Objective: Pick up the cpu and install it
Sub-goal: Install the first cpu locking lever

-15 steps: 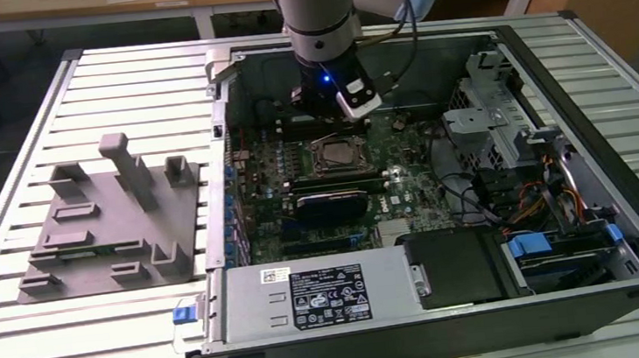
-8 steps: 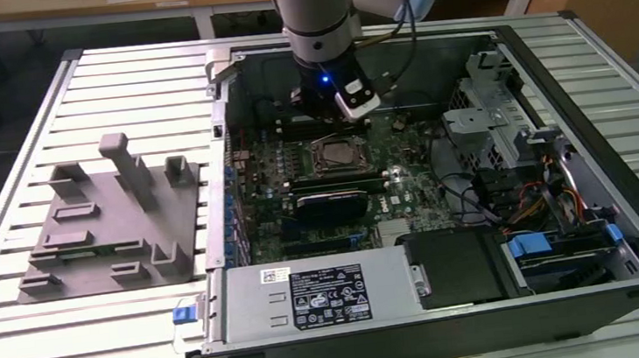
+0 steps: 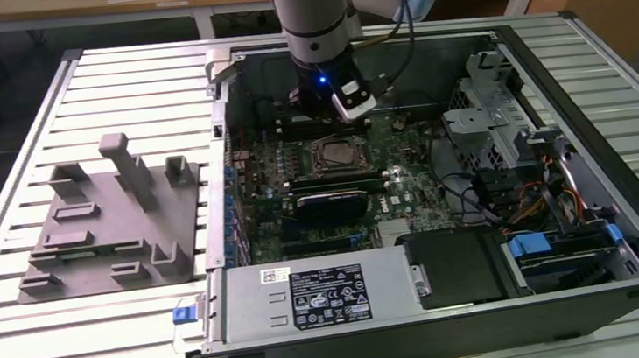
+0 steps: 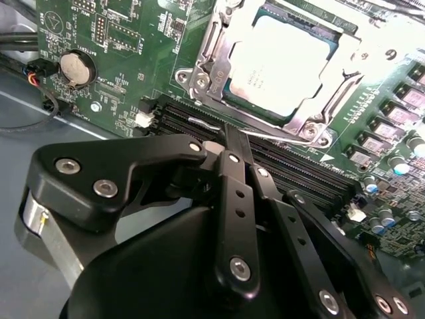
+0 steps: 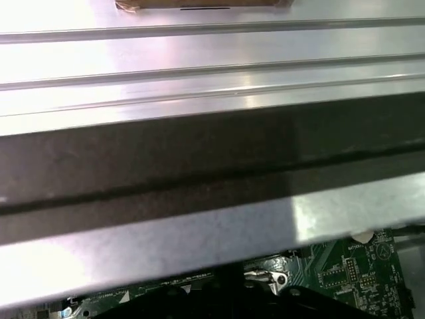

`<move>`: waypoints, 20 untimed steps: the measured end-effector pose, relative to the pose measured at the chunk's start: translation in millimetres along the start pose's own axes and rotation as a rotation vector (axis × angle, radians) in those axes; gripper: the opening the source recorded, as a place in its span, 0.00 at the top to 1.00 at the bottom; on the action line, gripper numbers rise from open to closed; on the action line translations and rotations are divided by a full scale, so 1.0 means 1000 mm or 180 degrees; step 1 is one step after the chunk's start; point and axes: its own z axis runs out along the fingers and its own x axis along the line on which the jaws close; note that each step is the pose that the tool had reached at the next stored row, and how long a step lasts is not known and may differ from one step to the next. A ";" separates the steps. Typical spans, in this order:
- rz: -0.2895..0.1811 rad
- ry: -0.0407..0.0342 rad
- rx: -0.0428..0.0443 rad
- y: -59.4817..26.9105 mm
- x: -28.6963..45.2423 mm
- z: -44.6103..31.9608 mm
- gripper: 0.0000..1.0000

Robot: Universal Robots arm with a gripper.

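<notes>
Judging progress: the cpu (image 4: 284, 61) already lies in the socket (image 4: 216, 46) on the motherboard (image 4: 99, 33), its silvery top plate level inside the metal frame; the placing step looks done, as far as the pictures tell
Cpu place: in the exterior view the socket (image 3: 334, 154) sits near the middle of the board, inside the open computer case (image 3: 588, 47); in the second wrist view the chip lies flat and square to the frame, with nothing on top of it
Claw: the gripper (image 4: 229, 143) hovers over the memory slots (image 4: 292, 166) just beside the socket; its black fingers (image 4: 234, 199) are pressed together with nothing between them, so it is clenched and empty
Arm: in the exterior view the gripper (image 3: 337, 117) hangs over the far part of the board, just beyond the socket
Left to do: whether the socket's retention frame is fully clamped cannot be told; the frame arms appear to rest around the chip's edge
Fixture plate (image 3: 106, 221): grey, with upright posts, on the slatted table (image 3: 31, 347) at the exterior view's left, well apart from the case; no chip shows on it
Case wall: the first wrist view looks across the case rim (image 5: 199, 166) toward the table slats, with a strip of green board below
</notes>
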 end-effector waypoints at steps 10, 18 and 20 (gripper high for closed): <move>0.0216 -0.0039 0.0035 0.0012 0.0027 0.0037 0.89; 0.0255 -0.0047 0.0041 0.0006 0.0050 0.0063 0.89; 0.0265 -0.0049 0.0042 0.0005 0.0051 0.0069 0.89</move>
